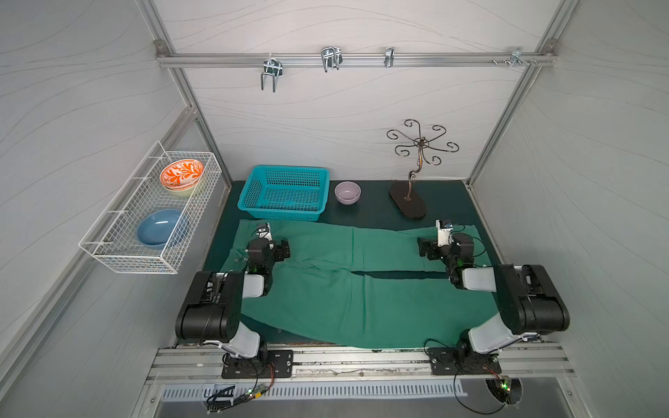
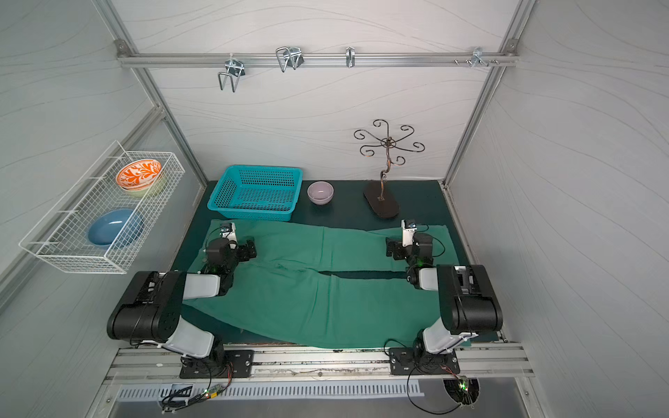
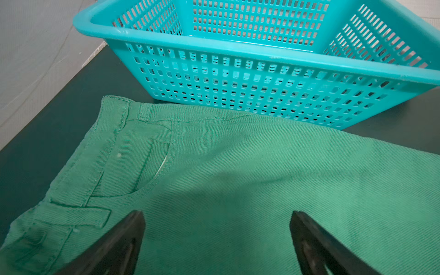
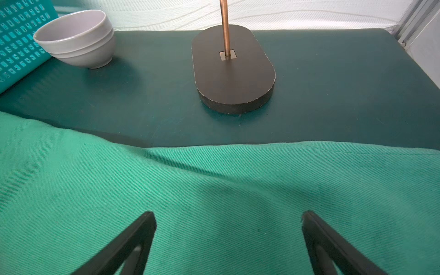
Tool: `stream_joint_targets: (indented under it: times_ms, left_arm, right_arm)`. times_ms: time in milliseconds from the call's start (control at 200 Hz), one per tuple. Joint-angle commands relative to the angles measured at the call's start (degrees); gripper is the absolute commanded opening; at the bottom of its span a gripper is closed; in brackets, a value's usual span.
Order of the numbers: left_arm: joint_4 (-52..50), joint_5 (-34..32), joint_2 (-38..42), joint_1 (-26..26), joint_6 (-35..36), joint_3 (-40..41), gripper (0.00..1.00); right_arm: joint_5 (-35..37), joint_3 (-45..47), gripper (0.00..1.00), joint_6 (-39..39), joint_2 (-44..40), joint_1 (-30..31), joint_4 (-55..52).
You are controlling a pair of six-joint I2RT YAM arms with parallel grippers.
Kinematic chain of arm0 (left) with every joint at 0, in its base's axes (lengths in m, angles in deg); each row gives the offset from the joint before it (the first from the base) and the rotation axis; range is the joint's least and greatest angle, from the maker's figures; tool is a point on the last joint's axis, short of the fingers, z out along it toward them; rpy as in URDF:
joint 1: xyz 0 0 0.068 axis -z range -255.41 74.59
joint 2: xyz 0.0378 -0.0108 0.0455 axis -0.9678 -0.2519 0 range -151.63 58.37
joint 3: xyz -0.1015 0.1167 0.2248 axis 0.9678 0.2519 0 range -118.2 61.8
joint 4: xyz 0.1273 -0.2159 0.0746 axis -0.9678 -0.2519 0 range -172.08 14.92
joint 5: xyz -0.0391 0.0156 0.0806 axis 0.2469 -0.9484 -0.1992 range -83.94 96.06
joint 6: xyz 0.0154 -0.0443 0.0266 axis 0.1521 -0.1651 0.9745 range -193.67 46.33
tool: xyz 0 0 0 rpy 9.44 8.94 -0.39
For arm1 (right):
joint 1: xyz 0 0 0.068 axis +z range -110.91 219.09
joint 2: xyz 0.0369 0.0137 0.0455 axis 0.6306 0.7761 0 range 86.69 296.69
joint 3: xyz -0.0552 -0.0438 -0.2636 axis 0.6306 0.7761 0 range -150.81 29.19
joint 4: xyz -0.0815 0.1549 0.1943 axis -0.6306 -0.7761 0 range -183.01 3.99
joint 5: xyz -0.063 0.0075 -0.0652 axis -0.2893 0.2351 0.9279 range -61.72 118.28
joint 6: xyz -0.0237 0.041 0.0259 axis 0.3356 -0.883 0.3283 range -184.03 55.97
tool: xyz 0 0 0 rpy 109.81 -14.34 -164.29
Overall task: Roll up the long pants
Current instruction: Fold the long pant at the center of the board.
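The long pants (image 1: pixel 344 293) (image 2: pixel 307 300) lie flat on the dark mat in both top views, waist to the left and both legs running right with a narrow gap between them. My left gripper (image 1: pixel 280 249) (image 2: pixel 248 249) hangs open over the waist end. The left wrist view shows its jaws wide apart (image 3: pixel 217 214) above the pants (image 3: pixel 238 166), near a pocket and belt loop. My right gripper (image 1: pixel 429 249) (image 2: pixel 394 249) hangs open over the far leg near the cuffs, jaws wide apart (image 4: pixel 229 213) over bare cloth (image 4: pixel 214 185). Neither gripper holds anything.
A turquoise basket (image 1: pixel 253 191) (image 3: pixel 262 78) stands just behind the waist. A lilac bowl (image 1: pixel 347 191) (image 4: pixel 78 40) and a metal hook stand on a dark oval base (image 1: pixel 407 204) (image 4: pixel 233 71) sit at the back. A wire rack (image 1: pixel 119 249) with bowls hangs on the left wall.
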Motion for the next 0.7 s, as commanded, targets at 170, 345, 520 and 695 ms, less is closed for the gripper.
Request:
stream_joint_targets:
  times_ms: [170, 345, 520, 695]
  left_arm:
    - [3.7, 0.6, -0.8, -0.4, 0.5, -1.6, 1.0]
    - [4.0, 2.0, -0.9, -1.1, 0.0, -1.6, 1.0]
    - [1.8, 5.1, 0.5, -2.1, 0.1, -2.7, 1.0]
    - [-28.4, 2.9, 5.8, -2.1, -2.4, -17.0, 1.0]
  right_arm:
    - [0.4, -1.0, 0.99, -0.5, 0.6, 0.3, 1.3]
    - [0.2, -1.0, 0.99, -0.6, 0.5, 0.1, 1.3]
    - [0.5, -2.4, 0.99, -1.2, -1.7, -0.1, -1.7]
    - [7.3, -17.0, 0.99, -7.5, -10.7, -0.3, -31.7]
